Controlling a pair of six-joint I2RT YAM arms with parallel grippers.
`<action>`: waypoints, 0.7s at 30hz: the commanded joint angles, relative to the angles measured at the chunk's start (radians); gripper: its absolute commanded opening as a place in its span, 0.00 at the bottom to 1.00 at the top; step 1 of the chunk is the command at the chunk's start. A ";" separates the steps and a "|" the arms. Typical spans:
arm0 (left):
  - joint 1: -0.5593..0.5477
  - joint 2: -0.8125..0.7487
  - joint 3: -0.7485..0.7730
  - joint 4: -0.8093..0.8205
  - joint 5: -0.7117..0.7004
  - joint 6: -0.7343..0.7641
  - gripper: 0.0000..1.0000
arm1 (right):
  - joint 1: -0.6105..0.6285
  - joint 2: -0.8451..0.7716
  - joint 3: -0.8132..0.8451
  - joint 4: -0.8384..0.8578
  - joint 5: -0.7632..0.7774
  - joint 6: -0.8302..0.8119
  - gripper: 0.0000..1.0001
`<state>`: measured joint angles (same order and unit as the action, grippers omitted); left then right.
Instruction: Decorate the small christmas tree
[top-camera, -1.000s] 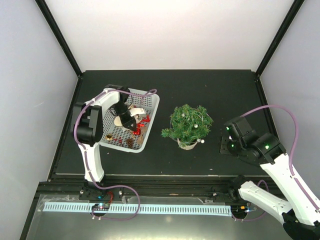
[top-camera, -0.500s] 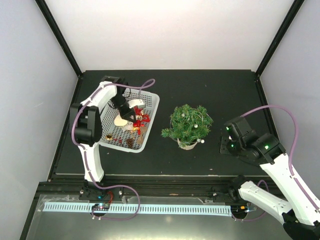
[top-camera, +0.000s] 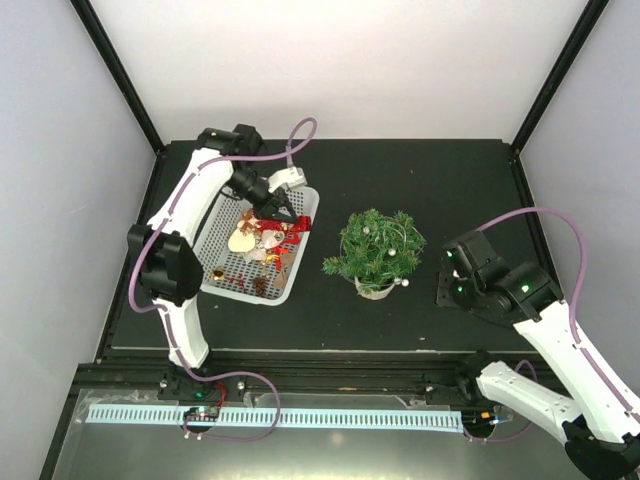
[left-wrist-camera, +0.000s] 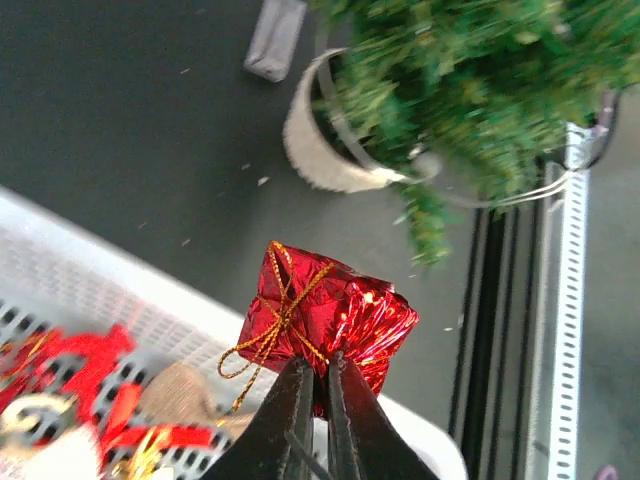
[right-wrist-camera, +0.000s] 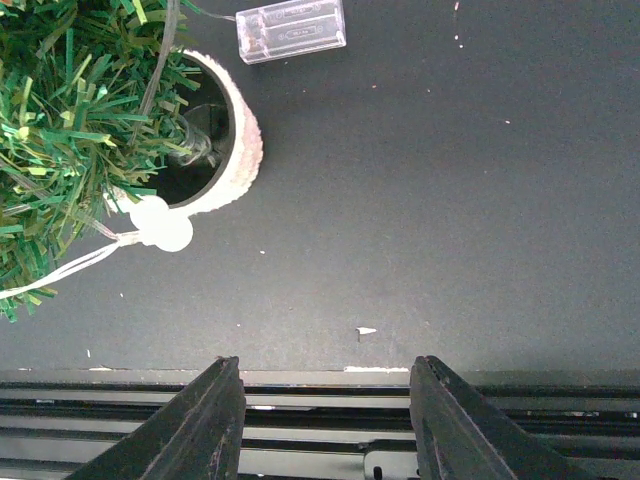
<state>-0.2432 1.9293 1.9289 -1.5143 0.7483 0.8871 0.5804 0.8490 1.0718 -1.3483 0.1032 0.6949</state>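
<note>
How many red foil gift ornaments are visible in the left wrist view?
1. The red foil gift ornament is pinched in the left gripper, above the white mesh basket. Others may lie hidden among the red pieces inside it.

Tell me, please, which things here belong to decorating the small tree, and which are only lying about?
For the job:
- small christmas tree
- red foil gift ornament, pinched in the left gripper over the basket's rim
- white basket holding the other ornaments

Lying about:
- clear battery box beside the tree
- right gripper, open and empty, near the tree
</note>
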 joint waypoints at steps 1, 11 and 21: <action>-0.072 -0.030 0.023 -0.039 0.119 -0.030 0.06 | -0.007 -0.006 0.014 0.009 0.000 -0.005 0.48; -0.177 0.026 0.030 -0.021 0.120 -0.060 0.05 | -0.007 -0.034 0.022 -0.017 0.009 0.016 0.48; -0.210 0.057 -0.039 0.036 0.131 -0.082 0.05 | -0.007 -0.088 0.004 -0.042 0.014 0.051 0.48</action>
<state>-0.4313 1.9736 1.9118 -1.5066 0.8421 0.8196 0.5804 0.7841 1.0725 -1.3750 0.1036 0.7200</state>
